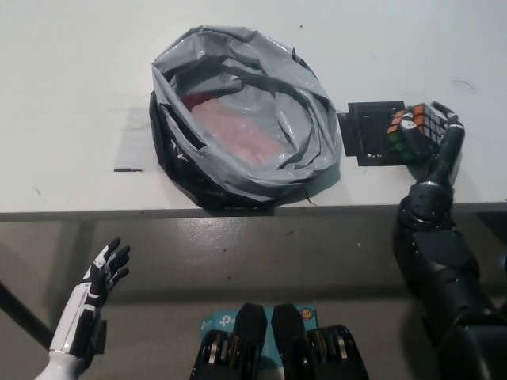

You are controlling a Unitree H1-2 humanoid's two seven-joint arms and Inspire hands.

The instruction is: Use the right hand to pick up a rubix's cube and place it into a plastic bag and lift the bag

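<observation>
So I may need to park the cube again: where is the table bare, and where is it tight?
Bare table runs wide left of the bag, and behind it along the far edge. Right of the right robot hand with the cube there is a smaller bare strip. It is tight between the bag and the black mat. The left robot hand hangs open below the table.

White left hand [101, 273] with black fingers; glossy black right hand [437, 138].

Grey bag [245, 119], multicoloured black-framed cube [417, 127]
</observation>
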